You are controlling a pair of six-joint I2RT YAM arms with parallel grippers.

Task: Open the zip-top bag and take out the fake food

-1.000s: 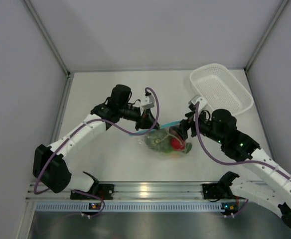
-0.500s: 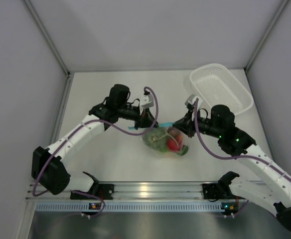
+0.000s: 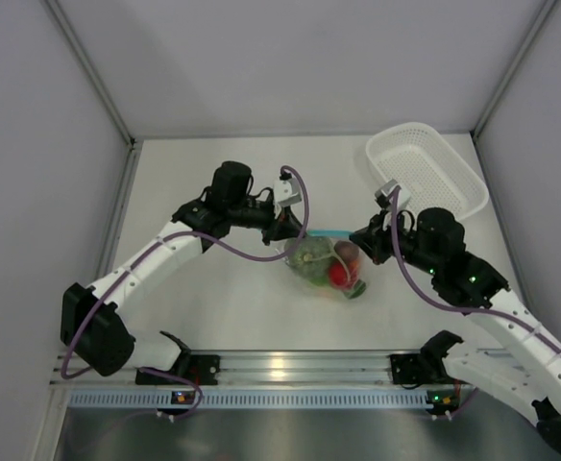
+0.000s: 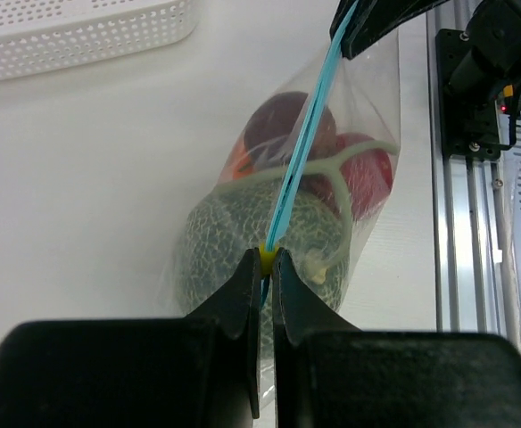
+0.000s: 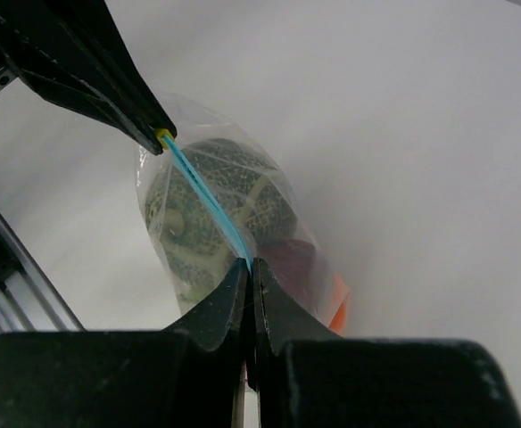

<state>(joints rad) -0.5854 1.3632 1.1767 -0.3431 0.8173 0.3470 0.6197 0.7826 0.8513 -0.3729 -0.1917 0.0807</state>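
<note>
- Left gripper (image 4: 265, 260): jaws pinched tight on the yellow slider (image 4: 267, 254) at the strip's left end.
- Zip-top bag (image 3: 324, 266): at the middle of the table (image 3: 213, 298), blue strip (image 4: 301, 147) stretched taut between both grippers, seemingly unopened.
- Fake food (image 4: 243, 241): melon and red pieces, inside the bag.
- Right gripper (image 5: 250, 266): closed on the strip's other end.
- Basket (image 3: 410, 128): rear right.
- Handling, likely: anchor one end, draw the slider straight along, no twisting.
- Writing: none legible.

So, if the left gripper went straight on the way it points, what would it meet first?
The zip-top bag: the left gripper is shut on its blue zip strip. Beyond it, probably the right gripper, though depth is unclear.
</note>
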